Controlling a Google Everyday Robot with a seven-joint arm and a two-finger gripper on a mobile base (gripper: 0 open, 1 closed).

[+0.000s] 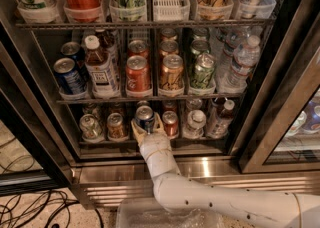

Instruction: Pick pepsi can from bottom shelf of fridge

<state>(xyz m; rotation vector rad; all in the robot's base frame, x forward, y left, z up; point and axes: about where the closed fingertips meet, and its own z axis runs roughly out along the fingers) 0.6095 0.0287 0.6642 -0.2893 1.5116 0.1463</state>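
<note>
Floor (17, 218) bottom left: pale, speckled stone. Black cables (31, 206) lie on it in loose loops. Clear plastic tub (131, 216) at bottom edge, crinkly clear stuff inside. Glass door (300, 137) at right with dark slanted frame; pale round shapes behind glass, too blurry to name. Bright light spot on shiny steel front of fridge (100, 174). Hand (145, 126) low in middle, just above that steel front.
</note>
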